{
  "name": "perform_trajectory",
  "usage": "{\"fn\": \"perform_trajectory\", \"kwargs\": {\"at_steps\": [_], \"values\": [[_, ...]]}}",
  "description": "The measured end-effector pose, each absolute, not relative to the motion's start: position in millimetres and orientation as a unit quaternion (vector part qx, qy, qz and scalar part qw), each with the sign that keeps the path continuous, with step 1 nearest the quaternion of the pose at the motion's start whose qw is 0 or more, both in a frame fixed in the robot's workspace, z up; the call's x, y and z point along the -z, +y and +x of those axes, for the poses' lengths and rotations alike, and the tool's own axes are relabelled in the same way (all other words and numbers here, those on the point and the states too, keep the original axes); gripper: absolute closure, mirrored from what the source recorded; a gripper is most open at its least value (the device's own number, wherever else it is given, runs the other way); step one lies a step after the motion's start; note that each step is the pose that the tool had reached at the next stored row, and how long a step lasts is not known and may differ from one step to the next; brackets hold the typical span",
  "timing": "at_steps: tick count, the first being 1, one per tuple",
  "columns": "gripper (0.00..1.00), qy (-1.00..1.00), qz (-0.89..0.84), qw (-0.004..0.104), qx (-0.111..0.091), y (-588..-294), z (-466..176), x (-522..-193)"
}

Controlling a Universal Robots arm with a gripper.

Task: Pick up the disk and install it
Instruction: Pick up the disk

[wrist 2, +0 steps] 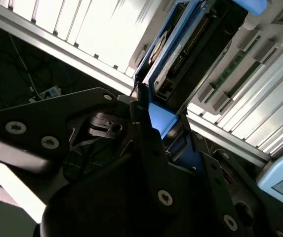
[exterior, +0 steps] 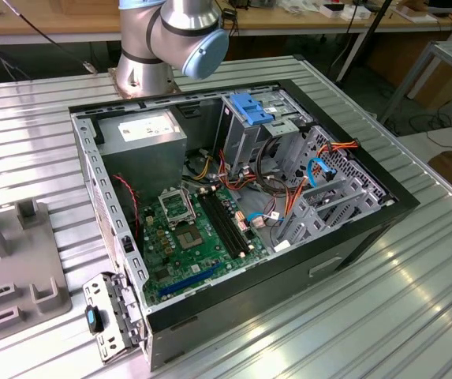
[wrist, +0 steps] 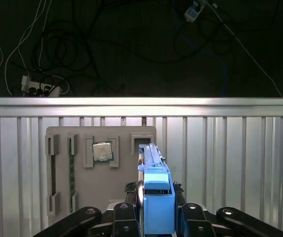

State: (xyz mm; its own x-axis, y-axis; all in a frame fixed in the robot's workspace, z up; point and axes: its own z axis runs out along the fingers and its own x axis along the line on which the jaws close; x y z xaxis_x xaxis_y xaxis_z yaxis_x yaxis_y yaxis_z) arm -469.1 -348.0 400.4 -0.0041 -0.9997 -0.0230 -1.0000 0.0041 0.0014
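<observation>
Blue-railed disk (wrist: 152, 165) on edge, long axis pts away fr end effector (wrist: 157, 200) clamped on it.

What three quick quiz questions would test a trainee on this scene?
1. True or false: the fingers grip the disk.
2. What lies in the tray? A) chip B) cup C) screwdriver
3. Fill in: the disk's rail is coloured ___.
Key: 1 true; 2 A; 3 blue.
</observation>
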Motion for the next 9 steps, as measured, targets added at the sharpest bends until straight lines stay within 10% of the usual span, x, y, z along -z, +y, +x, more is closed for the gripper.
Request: {"fn": "perform_trajectory", "kwargs": {"at_steps": [9], "values": [[0.63,0.709,-0.706,0.008,-0.009,-348.0,-469.1,-410.1]]}}
